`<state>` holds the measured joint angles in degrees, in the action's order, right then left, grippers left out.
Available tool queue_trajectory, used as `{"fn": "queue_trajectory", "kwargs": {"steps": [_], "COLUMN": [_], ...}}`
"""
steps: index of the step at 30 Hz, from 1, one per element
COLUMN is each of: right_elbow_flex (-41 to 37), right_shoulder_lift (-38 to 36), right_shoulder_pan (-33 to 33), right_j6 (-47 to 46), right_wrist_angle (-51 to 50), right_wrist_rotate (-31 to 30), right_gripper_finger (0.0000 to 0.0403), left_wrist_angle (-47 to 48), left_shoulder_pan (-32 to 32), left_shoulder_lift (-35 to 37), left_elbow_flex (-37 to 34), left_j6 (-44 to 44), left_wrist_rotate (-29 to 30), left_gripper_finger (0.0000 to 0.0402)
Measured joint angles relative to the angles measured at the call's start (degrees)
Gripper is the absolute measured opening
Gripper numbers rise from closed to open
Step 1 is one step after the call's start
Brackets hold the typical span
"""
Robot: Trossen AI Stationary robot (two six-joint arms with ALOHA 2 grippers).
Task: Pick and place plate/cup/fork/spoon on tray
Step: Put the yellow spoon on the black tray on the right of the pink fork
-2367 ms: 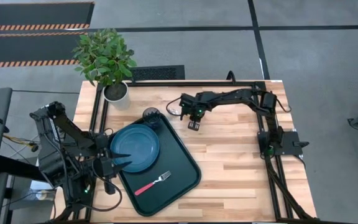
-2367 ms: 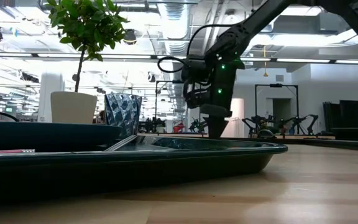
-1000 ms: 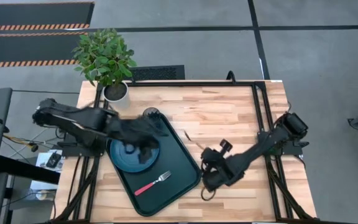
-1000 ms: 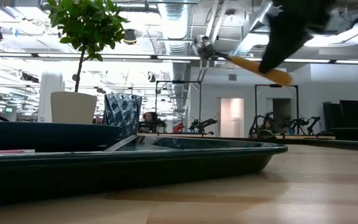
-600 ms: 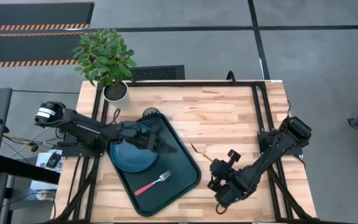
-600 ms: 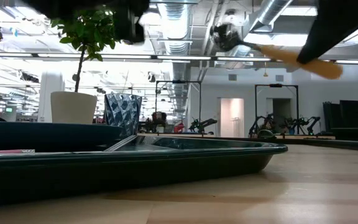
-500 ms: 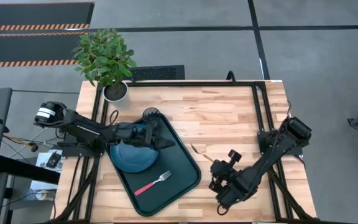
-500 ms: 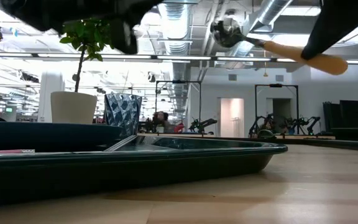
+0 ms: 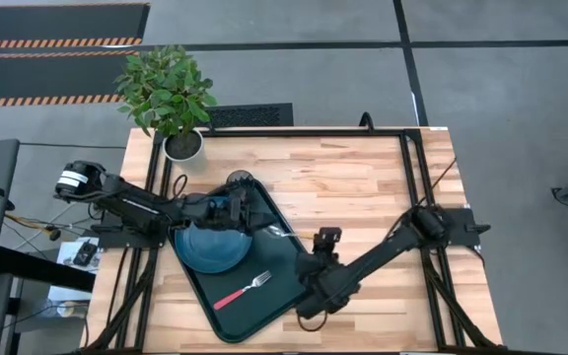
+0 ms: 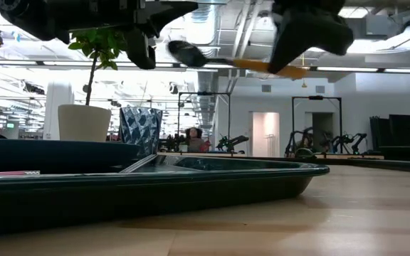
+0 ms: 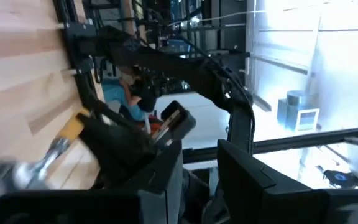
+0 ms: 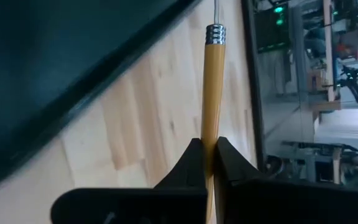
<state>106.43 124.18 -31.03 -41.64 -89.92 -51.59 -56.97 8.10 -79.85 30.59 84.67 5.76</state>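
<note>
In the high view, the left gripper (image 9: 243, 209) hangs left of centre, over the upper end of the tray (image 9: 302, 258) between the cup (image 9: 239, 181) and the plate (image 9: 212, 247); the left wrist view shows its fingers (image 11: 160, 180) parted and holding nothing. The plate lies on the tray's left half, the cup stands in the tray's upper corner, and the fork (image 9: 242, 290) lies on the tray at lower centre. Right of these, the right gripper (image 9: 310, 268) is over the tray's right edge, clamped on the orange handle of the spoon (image 9: 286, 234), which is held in the air.

Judgement: three of four items are placed; the spoon is held up to the left gripper for a handover, before it is placed.

Count: one tray, one plate, one cup, one fork, one spoon.
</note>
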Motion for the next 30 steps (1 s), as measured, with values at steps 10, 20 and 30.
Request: {"fn": "queue_trajectory", "kwargs": {"steps": [10,20,30], "right_elbow_flex": [-2.8,-3.5,-3.5], "right_shoulder_lift": [-1.3,-2.0,-2.0], "right_shoulder_pan": [-0.4,-1.3,0.3], "right_j6": [-4.1,-3.4,-0.2], "right_wrist_angle": [-0.1,-0.1,0.0], "right_wrist_rotate": [4.2,5.4,5.2], "right_gripper_finger": [0.0004,0.0003,0.0003], "left_wrist_angle": [13.7,21.7,25.6], "left_shoulder_pan": [0.3,-1.0,-0.8], "left_shoulder_lift": [0.0,0.0,0.1], "left_elbow_flex": [0.1,0.0,0.1], "left_j6": [1.7,4.1,7.5], "left_wrist_rotate": [-0.6,-0.1,-1.0], "left_gripper_finger": [0.0086,0.0086,0.0086]}}
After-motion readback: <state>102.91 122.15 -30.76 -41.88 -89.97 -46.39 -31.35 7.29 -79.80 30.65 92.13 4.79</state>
